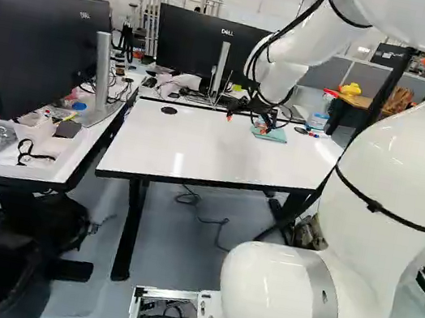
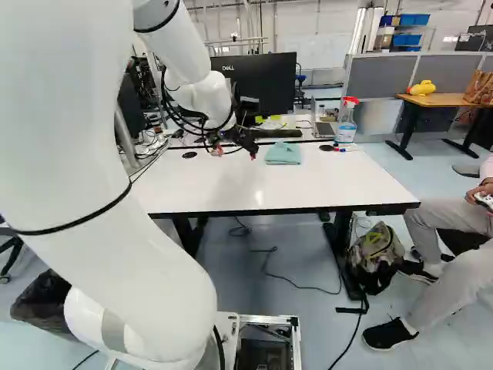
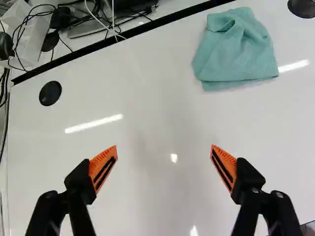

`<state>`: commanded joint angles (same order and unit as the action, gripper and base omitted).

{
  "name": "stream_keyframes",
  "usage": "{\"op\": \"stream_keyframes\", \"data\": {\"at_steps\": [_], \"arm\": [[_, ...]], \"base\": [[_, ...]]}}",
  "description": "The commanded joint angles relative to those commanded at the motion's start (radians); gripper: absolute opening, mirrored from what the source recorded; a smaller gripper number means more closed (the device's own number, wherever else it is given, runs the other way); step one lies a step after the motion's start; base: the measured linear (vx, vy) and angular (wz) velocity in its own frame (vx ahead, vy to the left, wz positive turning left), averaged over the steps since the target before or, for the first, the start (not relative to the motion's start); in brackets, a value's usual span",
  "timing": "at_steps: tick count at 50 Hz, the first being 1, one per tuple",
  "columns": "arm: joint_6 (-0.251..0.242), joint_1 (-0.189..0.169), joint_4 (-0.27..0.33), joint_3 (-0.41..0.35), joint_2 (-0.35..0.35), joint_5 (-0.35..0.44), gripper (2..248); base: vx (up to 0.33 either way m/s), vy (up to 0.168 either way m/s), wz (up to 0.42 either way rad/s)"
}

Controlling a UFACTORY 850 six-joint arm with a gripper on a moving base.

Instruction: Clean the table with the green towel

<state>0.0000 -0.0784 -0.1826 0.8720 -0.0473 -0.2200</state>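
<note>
my gripper (image 3: 164, 147) hangs above the white tabletop (image 3: 162, 110) with its fingers spread wide, nothing between the orange pads (image 3: 101, 167). ahead of it and off to one side lies the green towel (image 3: 235, 49), loosely folded in layers, beside the table's far edge and nearer the far right corner than the far left. a round black cap (image 3: 301, 7) sits just past it, towards that right corner.

i judge the step in hand is picking the towel up; the wiping is all to do. i'd travel forward and across at this height until the towel is centred between the pads, then come straight down. the cloth is low and soft, so i want the tips almost at the tabletop without pressing into it, closing across the thick of the folds; pinch only the top layer and the rest may trail or drop out. turning the wrist a little to straddle the bundle should help.

beyond the far edge i'd mind the cables (image 3: 106, 19) and the monitor (image 2: 266, 81), and keep the forearm off the spray bottle (image 2: 345, 123) by the far right corner. after closing, a small test lift would tell me whether the grip holds.
</note>
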Motion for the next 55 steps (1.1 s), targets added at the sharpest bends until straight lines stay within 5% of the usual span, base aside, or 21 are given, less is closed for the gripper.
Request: {"op": "stream_keyframes", "data": {"at_steps": [55], "arm": [[0.000,0.042,0.097,-0.418,0.174,0.582,247]], "base": [[0.000,0.000,0.000]]}}
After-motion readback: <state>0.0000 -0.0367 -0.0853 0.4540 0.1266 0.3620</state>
